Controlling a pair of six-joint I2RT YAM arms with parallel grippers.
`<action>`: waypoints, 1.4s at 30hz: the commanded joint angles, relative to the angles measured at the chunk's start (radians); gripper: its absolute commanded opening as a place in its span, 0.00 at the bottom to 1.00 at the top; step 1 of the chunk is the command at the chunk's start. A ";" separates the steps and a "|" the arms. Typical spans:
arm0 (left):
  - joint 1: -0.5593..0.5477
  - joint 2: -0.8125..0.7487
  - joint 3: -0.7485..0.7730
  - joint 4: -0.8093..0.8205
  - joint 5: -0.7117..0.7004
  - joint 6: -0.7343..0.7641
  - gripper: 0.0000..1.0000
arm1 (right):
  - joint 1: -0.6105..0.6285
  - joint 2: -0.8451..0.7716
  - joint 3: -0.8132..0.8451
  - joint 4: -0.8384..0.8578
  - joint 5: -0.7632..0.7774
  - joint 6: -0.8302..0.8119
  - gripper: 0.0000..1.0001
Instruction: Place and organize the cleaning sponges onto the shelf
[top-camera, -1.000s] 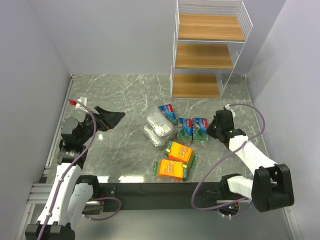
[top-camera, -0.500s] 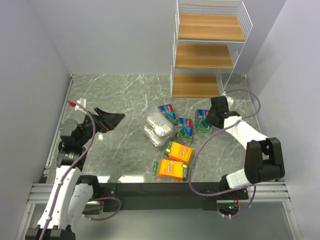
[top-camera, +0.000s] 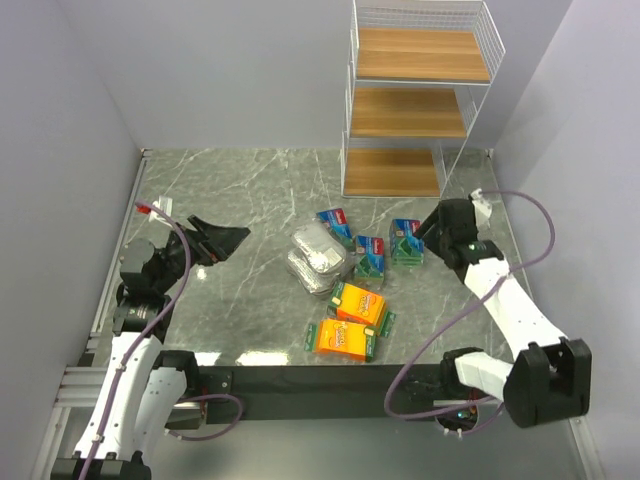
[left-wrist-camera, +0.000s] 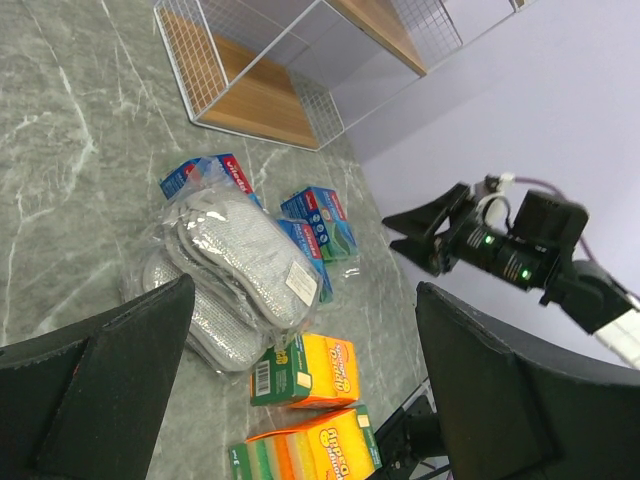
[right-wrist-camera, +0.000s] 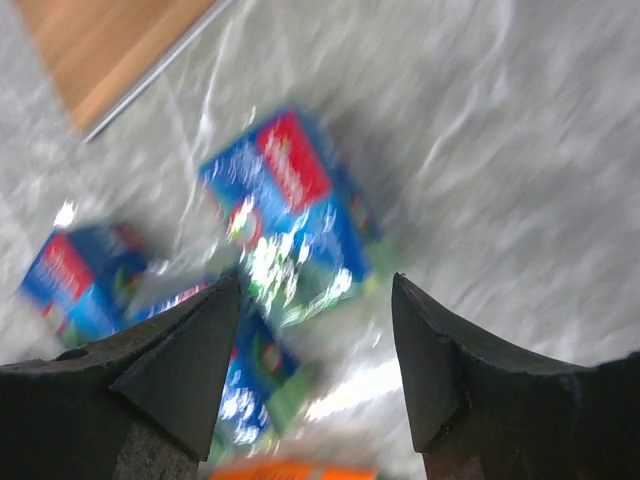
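Count, cleaning sponges: seven packs in all, every one lying on the grey marbled table (top-camera: 230, 180), in a loose cluster in front of the shelf (top-camera: 420, 55). Blue-and-green, three: rear blue pack (top-camera: 335, 222), middle blue pack (top-camera: 371, 256), right blue pack (top-camera: 405, 241). Each has a blue face with a red label patch and a green edge. Orange with yellow-green edges, two: upper orange pack (top-camera: 360, 304) and lower orange pack (top-camera: 345, 339), close together and nearest the arm bases. Silvery grey in clear wrap, two: upper grey pack (top-camera: 320, 242) and lower grey pack (top-camera: 312, 270), overlapping each other, just left of the blue ones. From the left wrist view, the rear blue pack touches the grey wrap at its far end. Shelf, one: three light wooden boards, one above another in white wire mesh, standing at the far edge of the table, right of centre, against the back wall. Right gripper (top-camera: 428, 233): jaws spread, nothing between them, tips just beside the right blue pack on its right side. The right wrist view is blurred and shows that pack lying on the table beyond the two fingers; I cannot tell whether a fingertip touches it. Left gripper (top-camera: 232, 243): jaws spread wide, gripping nothing, raised over the left part of the table, well apart from the packs and pointing toward them.
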 joint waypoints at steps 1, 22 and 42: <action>-0.003 -0.007 0.005 0.031 0.017 0.002 1.00 | -0.005 -0.045 -0.122 0.040 -0.201 0.163 0.69; -0.003 -0.029 -0.019 0.024 0.018 -0.009 0.99 | -0.008 -0.250 -0.438 0.274 -0.269 0.668 0.73; -0.003 -0.027 -0.048 0.033 0.024 -0.021 0.99 | -0.040 -0.051 -0.471 0.467 -0.183 0.709 0.68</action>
